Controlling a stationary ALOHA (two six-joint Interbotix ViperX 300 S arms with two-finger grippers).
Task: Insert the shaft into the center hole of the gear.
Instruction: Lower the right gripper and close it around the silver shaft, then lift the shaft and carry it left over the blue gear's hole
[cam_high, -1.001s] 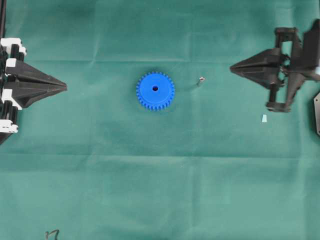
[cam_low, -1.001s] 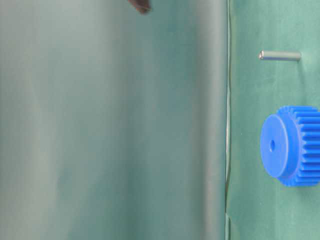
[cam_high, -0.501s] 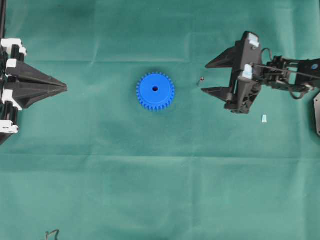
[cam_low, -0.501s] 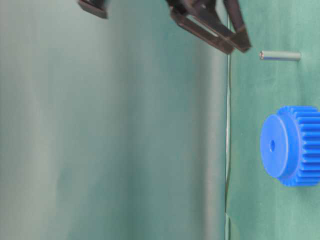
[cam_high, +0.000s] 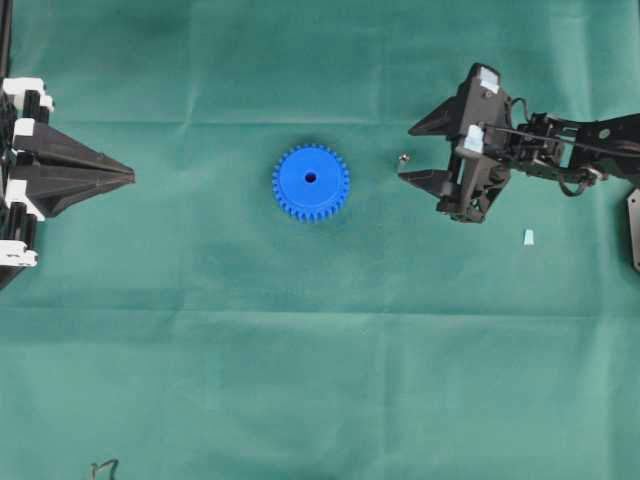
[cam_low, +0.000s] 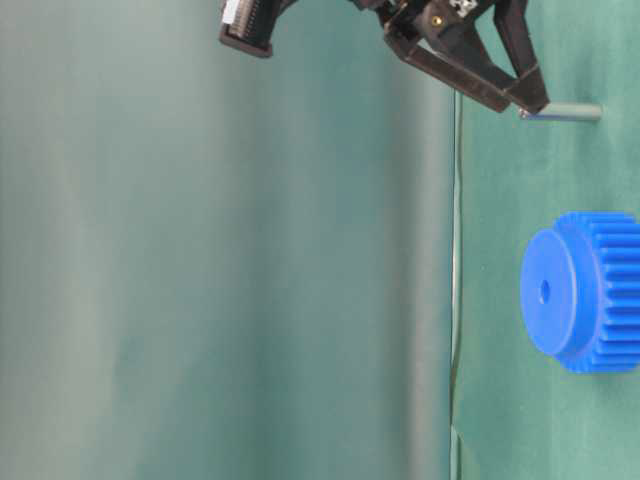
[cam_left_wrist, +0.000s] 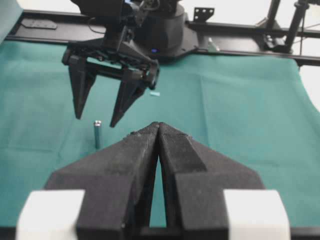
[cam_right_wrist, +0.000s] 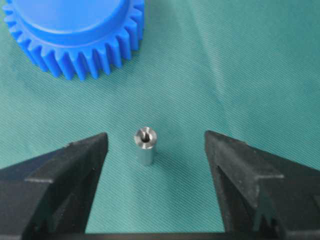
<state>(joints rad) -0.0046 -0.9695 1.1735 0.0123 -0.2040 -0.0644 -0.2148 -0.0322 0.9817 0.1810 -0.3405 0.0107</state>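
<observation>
A green cloth (cam_high: 300, 340) is spread over the counter. The left pincer (cam_high: 130, 176) is seen at the left edge of the overhead view, its jaws clenched together on nothing, well apart from everything else. The right pincer (cam_high: 405, 152) is held released, its jaws spread wide on either side of the shaft without touching it. The gear (cam_high: 311, 182) is laid flat near the middle of the cloth, the center hole (cam_high: 310, 178) facing up. The shaft (cam_right_wrist: 145, 145) is stood upright on the cloth, near the gear on its right. A small pale-blue tapered piece (cam_high: 527, 237) is seen below the right pincer in the overhead view.
</observation>
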